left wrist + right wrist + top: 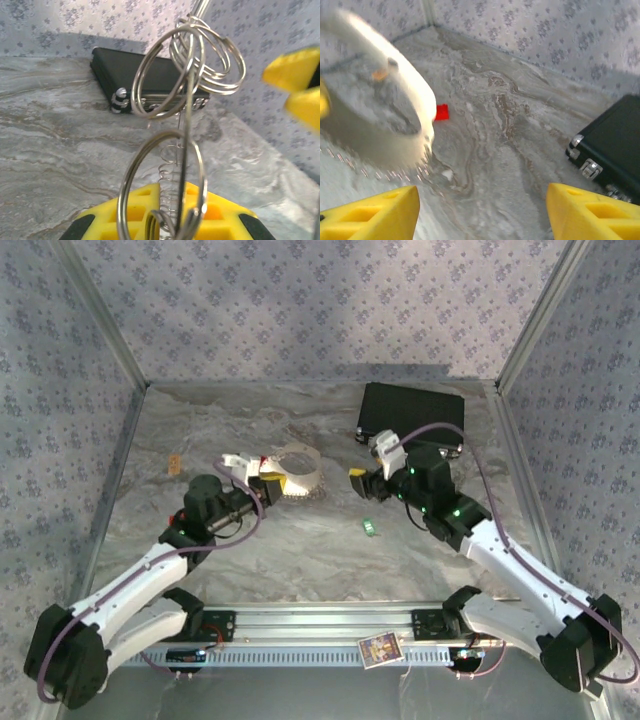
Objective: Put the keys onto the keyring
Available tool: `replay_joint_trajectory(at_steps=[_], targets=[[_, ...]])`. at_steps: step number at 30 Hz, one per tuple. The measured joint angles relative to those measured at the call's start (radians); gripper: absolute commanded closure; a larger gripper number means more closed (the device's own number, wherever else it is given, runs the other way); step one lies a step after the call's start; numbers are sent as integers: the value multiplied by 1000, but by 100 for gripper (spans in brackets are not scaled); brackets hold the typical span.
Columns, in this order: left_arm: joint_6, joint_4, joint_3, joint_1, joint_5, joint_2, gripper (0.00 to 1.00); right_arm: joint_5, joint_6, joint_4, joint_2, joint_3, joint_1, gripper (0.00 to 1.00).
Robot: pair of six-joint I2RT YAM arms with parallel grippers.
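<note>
Grey marbled desk carries it all. At the left, the left hand reaches inward, and its wrist camera shows its yellow fingers pressed close, pinching the keyring. Several silvery loops stand upright above that hand, clear of the desk. Just beside it on the right is a white round band. The right wrist camera shows this band blurred, with a small red piece on the desk beyond it; I cannot tell what that piece is. Next comes the right hand, pointing at the left one, its fingers spread wide and holding nothing. A green key lies flat on the desk near it, untouched. Farthest right and back sits a black box.
</note>
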Motion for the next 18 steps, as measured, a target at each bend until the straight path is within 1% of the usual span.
replay_joint_trajectory(at_steps=[2, 5, 8, 14, 18], targets=[[-40, -19, 18, 51, 81, -22, 100, -10, -111, 56, -23, -78, 29, 35], [-101, -27, 36, 111, 182, -40, 100, -32, -260, 118, -34, -157, 78, 40], [-150, -27, 40, 142, 269, -51, 100, -45, -361, 156, -33, -185, 95, 43], [-200, -25, 51, 145, 409, -59, 100, -44, -452, 266, -21, -195, 99, 49], [-220, -8, 55, 145, 469, -60, 100, -46, -473, 336, -2, -219, 116, 50]])
